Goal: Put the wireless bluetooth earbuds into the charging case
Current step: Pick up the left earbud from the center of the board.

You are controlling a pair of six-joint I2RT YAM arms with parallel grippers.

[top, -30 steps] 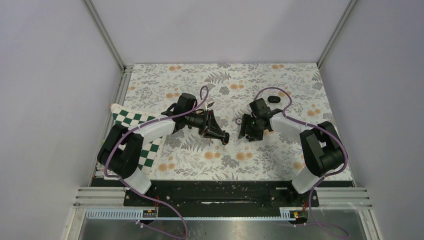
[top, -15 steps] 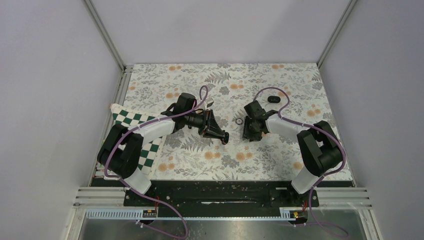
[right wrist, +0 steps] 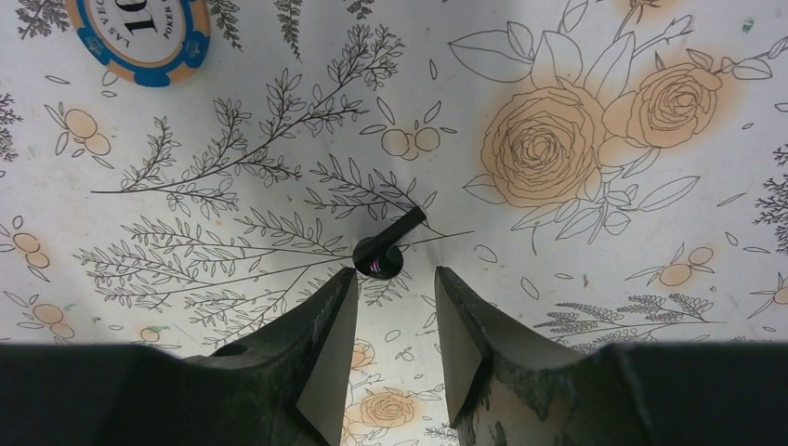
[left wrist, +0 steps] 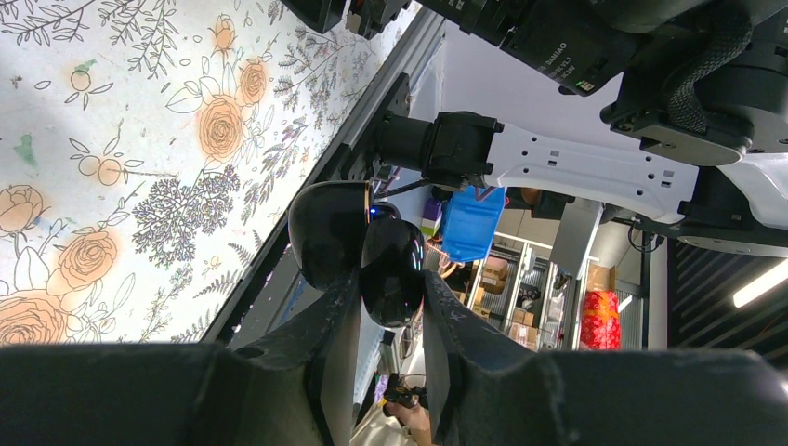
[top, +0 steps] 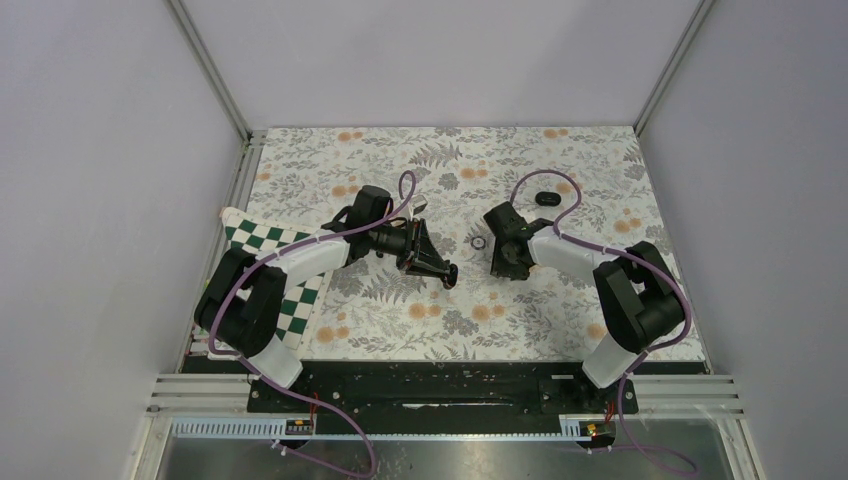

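My left gripper (left wrist: 390,283) is shut on the charging case (left wrist: 372,246), a glossy black case with its lid swung open, held up off the mat and seen at the finger ends (top: 448,273) in the top view. One black earbud (right wrist: 381,253) with a short stem lies on the floral mat. My right gripper (right wrist: 395,271) hangs low over it, open, with nothing between the fingers. The earbud sits just past the tips, close to the left finger (right wrist: 336,307). From above, the right gripper (top: 503,262) points down at the mat's middle.
A blue and orange poker chip (right wrist: 139,37) lies near the earbud, showing as a small ring (top: 479,242) from above. A small black oval thing (top: 546,199) rests at the back right. A green checked cloth (top: 262,248) lies under the left arm.
The right gripper has shifted slightly right and lower toward the mat, and its jaws have narrowed. The left arm with the case has stayed still.
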